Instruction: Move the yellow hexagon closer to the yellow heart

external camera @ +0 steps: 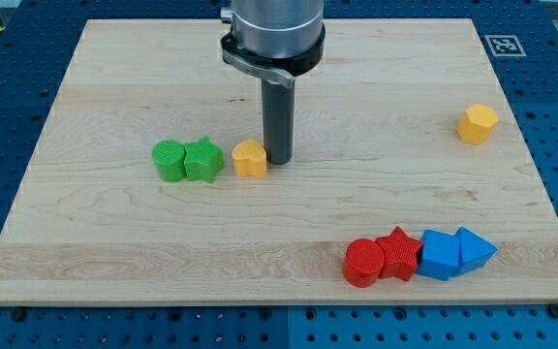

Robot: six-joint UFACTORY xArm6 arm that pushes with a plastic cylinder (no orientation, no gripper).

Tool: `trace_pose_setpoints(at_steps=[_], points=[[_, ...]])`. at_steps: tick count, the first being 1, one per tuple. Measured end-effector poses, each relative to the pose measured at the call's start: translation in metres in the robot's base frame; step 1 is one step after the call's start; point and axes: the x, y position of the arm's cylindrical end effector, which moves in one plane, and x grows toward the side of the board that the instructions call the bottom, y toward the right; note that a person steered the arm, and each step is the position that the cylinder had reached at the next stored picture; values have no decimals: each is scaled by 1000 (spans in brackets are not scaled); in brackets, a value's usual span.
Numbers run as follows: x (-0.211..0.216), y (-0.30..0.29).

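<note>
The yellow hexagon [478, 124] lies alone near the board's right edge. The yellow heart [250, 158] lies left of the board's middle. My tip [279, 158] stands right beside the yellow heart, on its right side, touching or nearly touching it. The hexagon is far to the right of both the tip and the heart.
A green round block [170, 160] and a green star [202, 160] sit together just left of the heart. At the bottom right a red round block [364, 263], a red star [398, 255], a blue cube [441, 254] and a blue triangle [475, 249] form a row. The wooden board [114, 252] ends close below them.
</note>
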Motion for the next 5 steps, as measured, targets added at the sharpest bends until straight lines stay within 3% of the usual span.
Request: trace_pose_setpoints(at_steps=[2,3,5], points=[[11,-12],[-22,-2],[-132,35]])
